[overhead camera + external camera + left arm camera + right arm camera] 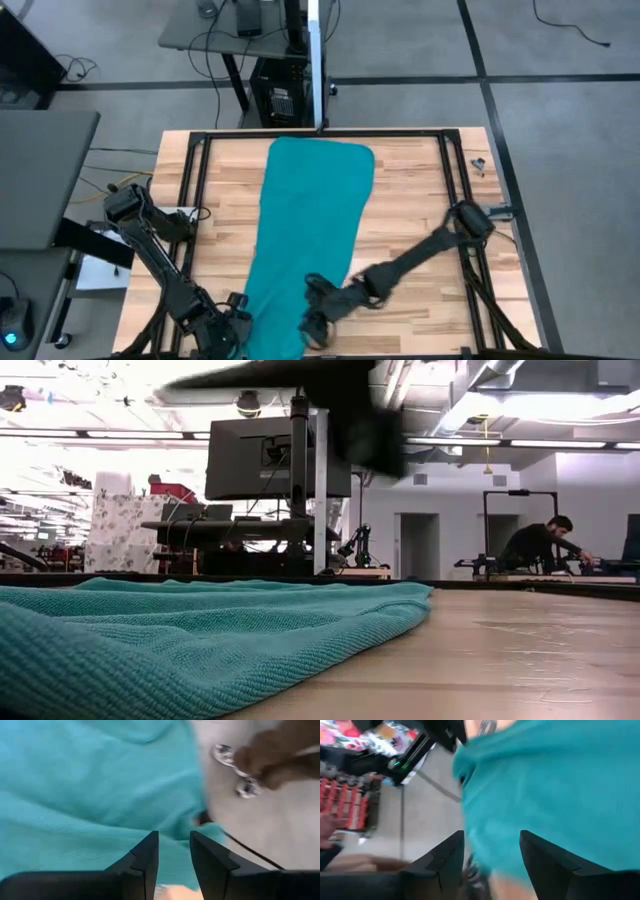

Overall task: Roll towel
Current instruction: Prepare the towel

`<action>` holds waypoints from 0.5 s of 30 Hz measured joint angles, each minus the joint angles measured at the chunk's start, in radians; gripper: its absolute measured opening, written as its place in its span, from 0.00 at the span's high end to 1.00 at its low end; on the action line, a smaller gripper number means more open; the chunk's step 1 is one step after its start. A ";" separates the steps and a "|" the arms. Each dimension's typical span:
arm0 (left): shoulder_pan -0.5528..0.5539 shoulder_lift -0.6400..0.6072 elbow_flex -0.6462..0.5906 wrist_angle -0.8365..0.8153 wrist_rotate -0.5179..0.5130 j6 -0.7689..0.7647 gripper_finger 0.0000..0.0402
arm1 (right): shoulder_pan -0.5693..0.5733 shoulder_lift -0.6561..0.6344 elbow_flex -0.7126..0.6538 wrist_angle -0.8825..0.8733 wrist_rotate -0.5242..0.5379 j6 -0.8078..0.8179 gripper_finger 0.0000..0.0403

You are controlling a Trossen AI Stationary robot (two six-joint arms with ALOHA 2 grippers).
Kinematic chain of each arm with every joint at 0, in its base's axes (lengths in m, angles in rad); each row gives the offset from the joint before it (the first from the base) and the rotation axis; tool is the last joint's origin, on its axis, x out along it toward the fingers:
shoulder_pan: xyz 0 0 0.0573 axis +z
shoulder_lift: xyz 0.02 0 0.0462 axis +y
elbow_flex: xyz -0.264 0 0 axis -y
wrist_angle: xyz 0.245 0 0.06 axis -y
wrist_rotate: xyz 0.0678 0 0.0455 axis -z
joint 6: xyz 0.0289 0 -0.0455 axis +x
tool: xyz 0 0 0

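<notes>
While both arms work at the near end of the towel (305,230), the left tool (232,322) sits just beside the cloth's near left edge, its fingers (145,860) slightly parted with only a narrow gap and nothing visibly pinched between them; the wrist view shows teal fabric just ahead of the tips. Toward the right, the right tool (315,318) rests over the near end of the cloth, fingers (447,857) spread, gripping nothing. Risk, as a judgement: if only one tool catches the hem, the roll likely starts skewed; a shallow pinch may slip off the thin fabric; a deep approach may bunch the cloth. The towel lies lengthwise down the centre of the wooden surface (420,200), mostly flat, plain teal, with soft wrinkles near the tools and a rounded far end.
</notes>
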 joint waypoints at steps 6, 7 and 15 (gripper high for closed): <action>0.022 0.000 -0.155 0.157 -0.037 -0.151 0.76 | -0.041 0.172 0.250 -0.273 -0.003 -0.104 0.57; 0.026 0.000 -0.172 0.187 -0.042 -0.170 0.76 | -0.041 0.193 0.283 -0.305 -0.010 -0.118 0.57; 0.047 -0.005 -0.252 0.283 -0.050 -0.219 0.76 | -0.015 0.243 0.388 -0.548 -0.009 -0.124 0.58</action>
